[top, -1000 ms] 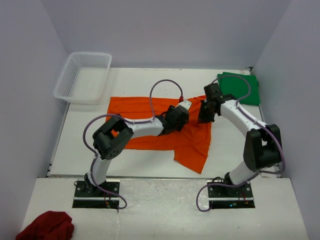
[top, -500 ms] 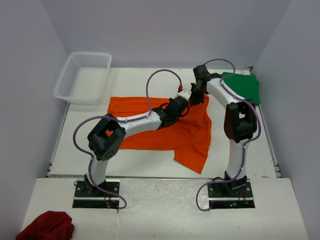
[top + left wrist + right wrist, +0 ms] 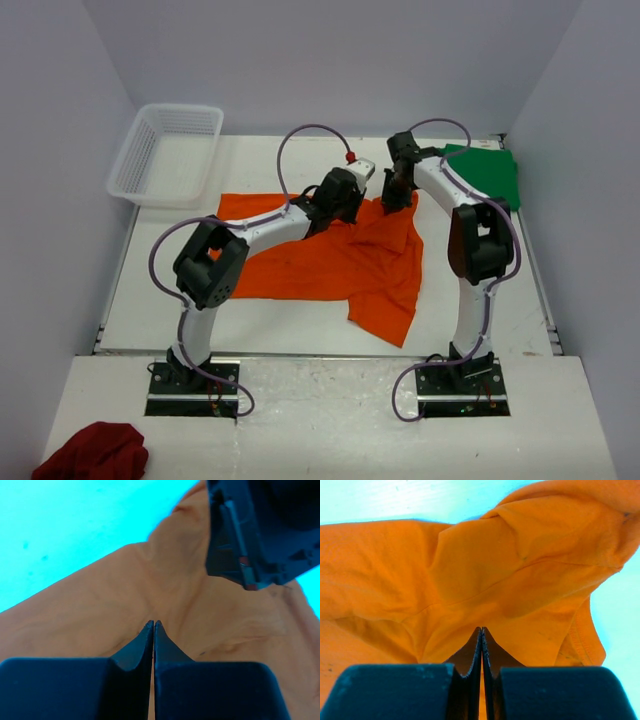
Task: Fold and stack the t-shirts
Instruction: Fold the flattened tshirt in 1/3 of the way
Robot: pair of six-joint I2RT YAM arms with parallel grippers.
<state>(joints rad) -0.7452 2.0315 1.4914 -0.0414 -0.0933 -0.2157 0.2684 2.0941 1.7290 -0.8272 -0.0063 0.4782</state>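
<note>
Over the last second both arms have swung away from the middle of the orange shirt point(image 3: 330, 265) toward its far edge, and the left gripper point(image 3: 153, 622), whose jaws stood apart then, has now clenched. The shirt lies spread across the middle of the table point(image 3: 260, 160), its long side running left to right. One flap hangs toward the near edge on the right, and the far right corner is bunched up where the two grippers meet. In the left wrist view the fingers are pressed flat together with their tips in the cloth, and creases run in toward them, so they pinch a fold of the shirt. The right gripper point(image 3: 481, 629) is likewise closed tight. Orange fabric rises in a tented fold from its tips, with a hemmed edge hanging at the right. The two grippers sit just beside each other at that far edge, the right one showing as a dark block in the upper right of the left wrist view. The green shirt point(image 3: 490, 178) lies flat in the far right corner of the table, apart from the orange one. A white mesh basket point(image 3: 128, 158) sits at the far left corner, tilted against the wall. A dark red cloth point(image 3: 92, 452) lies crumpled on the near ledge, left of the left arm's base.
</note>
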